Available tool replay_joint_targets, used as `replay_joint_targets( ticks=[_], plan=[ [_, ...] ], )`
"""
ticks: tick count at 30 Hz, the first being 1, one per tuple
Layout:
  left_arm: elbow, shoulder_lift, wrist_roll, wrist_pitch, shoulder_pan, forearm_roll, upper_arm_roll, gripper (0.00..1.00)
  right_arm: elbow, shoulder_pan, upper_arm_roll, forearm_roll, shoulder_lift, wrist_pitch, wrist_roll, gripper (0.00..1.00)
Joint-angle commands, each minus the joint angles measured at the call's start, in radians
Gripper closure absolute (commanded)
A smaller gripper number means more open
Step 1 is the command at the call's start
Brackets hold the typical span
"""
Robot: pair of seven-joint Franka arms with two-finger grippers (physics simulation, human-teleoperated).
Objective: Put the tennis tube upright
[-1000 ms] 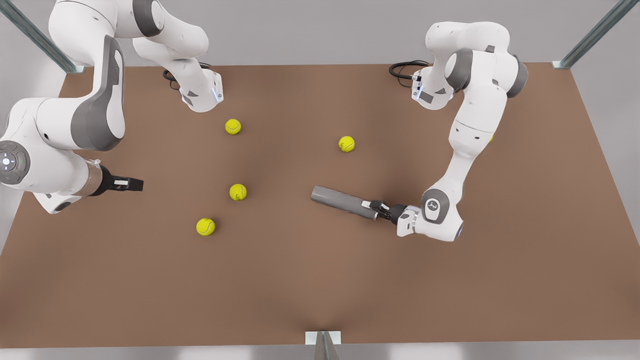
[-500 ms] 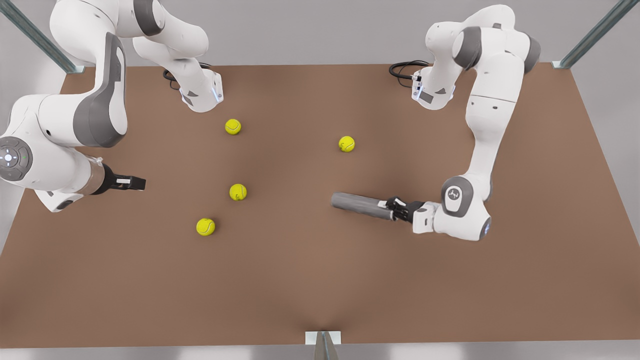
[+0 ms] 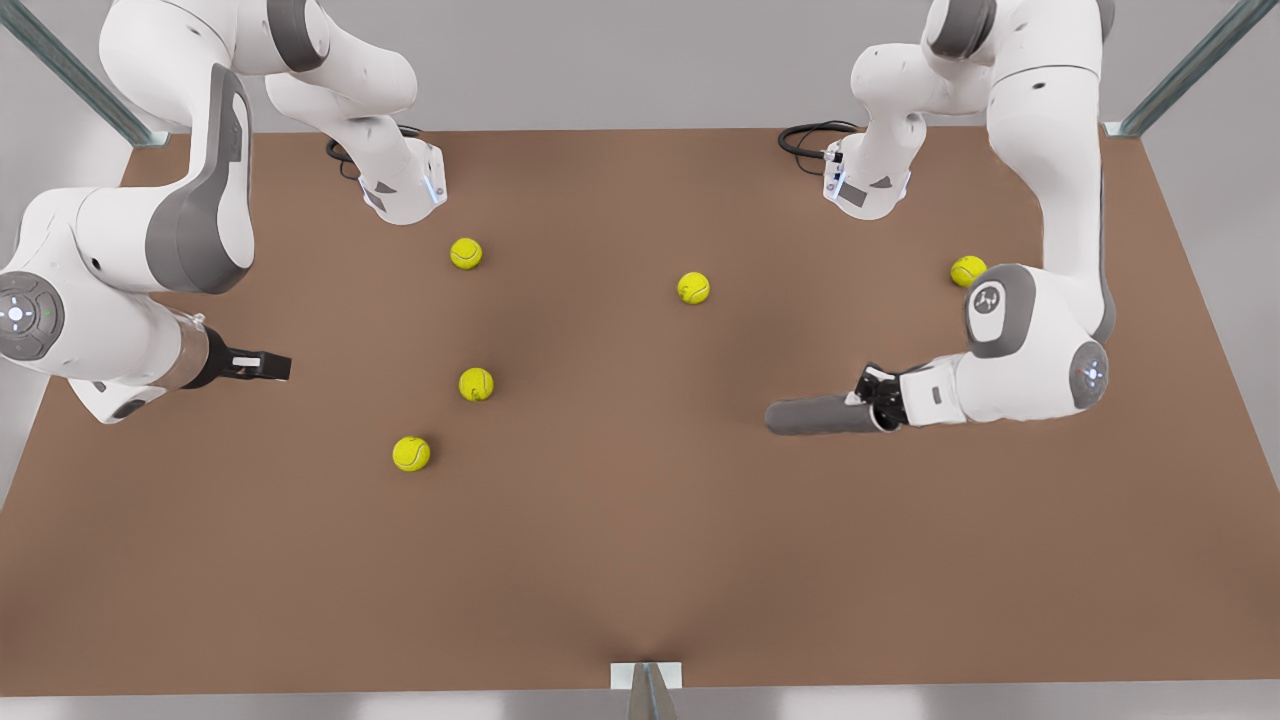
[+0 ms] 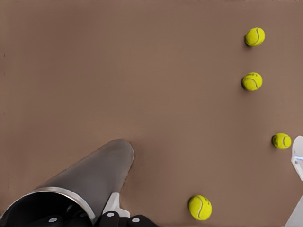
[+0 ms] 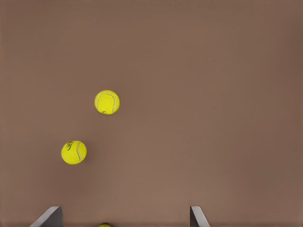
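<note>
The tennis tube [image 3: 815, 416] is not the biggest thing here, so size order starts with the brown worktop [image 3: 640, 560] that carries everything. Next come the two white arms, one at each far corner of it.

The tennis tube, a matte grey cylinder, lies nearly level just above the worktop, on the front view's right. The left gripper [image 3: 880, 398] is clamped on its end nearest the arm. In the left wrist view the tube [image 4: 90, 177] runs away from the camera, its silvery rim at the near end, and a white fingertip [image 4: 112, 204] presses against its side.

The right gripper [image 3: 262, 366] hangs over the worktop well apart from the tube, on the front view's left, and this arm waits. Its two fingertips [image 5: 47, 216] sit wide apart in the right wrist view, so it is open and holds nothing.

Five yellow-green tennis balls lie loose. One [image 3: 967, 270] sits beyond the tube, beside the left arm's wrist. Another [image 3: 693, 288] lies beyond the tube's free end. The other three [image 3: 476, 384] are scattered between the tube and the right gripper.
</note>
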Motion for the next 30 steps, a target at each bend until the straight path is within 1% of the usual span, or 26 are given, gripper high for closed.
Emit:
replay_joint_targets(
  ticks=[1, 3, 6, 8, 9, 14, 18, 22, 24, 25, 27, 30],
  plan=[
    [0.0, -0.023, -0.179, 0.086, 0.0, 0.12, 0.015, 0.79, 0.0, 0.0, -0.002, 0.001, -0.001, -0.001, 0.003, 0.0],
    [-0.001, -0.03, -0.257, 0.141, 0.0, 0.193, 0.026, 0.79, 0.0, 0.0, 0.0, 0.002, -0.001, -0.001, 0.005, 0.0],
    [-0.001, -0.03, -0.361, 0.229, 0.0, 0.233, 0.068, 0.79, 0.0, 0.002, 0.0, 0.002, -0.001, -0.001, 0.005, 0.0],
    [-0.001, -0.032, -0.391, 0.255, 0.0, 0.307, 0.083, 0.79, 0.0, 0.003, 0.0, 0.002, -0.001, -0.001, 0.003, 0.0],
    [-0.001, -0.029, -0.412, 0.255, 0.002, 0.345, 0.083, 0.79, 0.0, 0.003, 0.0, 0.002, -0.001, -0.001, 0.002, 0.0],
    [-0.003, -0.006, -0.435, 0.253, 0.048, 0.368, 0.081, 0.79, 0.0, 0.005, 0.0, 0.002, -0.001, -0.001, 0.003, 0.0],
    [-0.004, 0.039, -0.433, 0.253, 0.051, 0.368, 0.08, 0.79, 0.0, 0.006, 0.0, 0.002, 0.0, -0.001, 0.005, 0.0],
    [-0.004, 0.051, -0.433, 0.252, 0.051, 0.37, 0.08, 0.79, 0.0, 0.005, 0.0, 0.002, 0.0, -0.001, 0.006, 0.0],
    [-0.004, 0.053, -0.433, 0.252, 0.051, 0.404, 0.078, 0.79, 0.0, 0.005, 0.0, 0.002, 0.0, -0.001, 0.009, 0.0],
    [-0.004, 0.057, -0.433, 0.252, 0.051, 0.404, 0.077, 0.69, 0.0, 0.005, 0.0, 0.002, 0.0, -0.001, 0.008, 0.0],
    [-0.004, 0.059, -0.433, 0.253, 0.051, 0.404, 0.077, 0.0, 0.0, 0.005, 0.0, 0.002, 0.0, -0.001, 0.009, 0.0],
    [-0.004, 0.059, -0.433, 0.253, 0.051, 0.404, 0.077, 0.0, 0.0, 0.003, 0.0, 0.002, 0.0, -0.001, 0.009, 0.0]
  ],
)
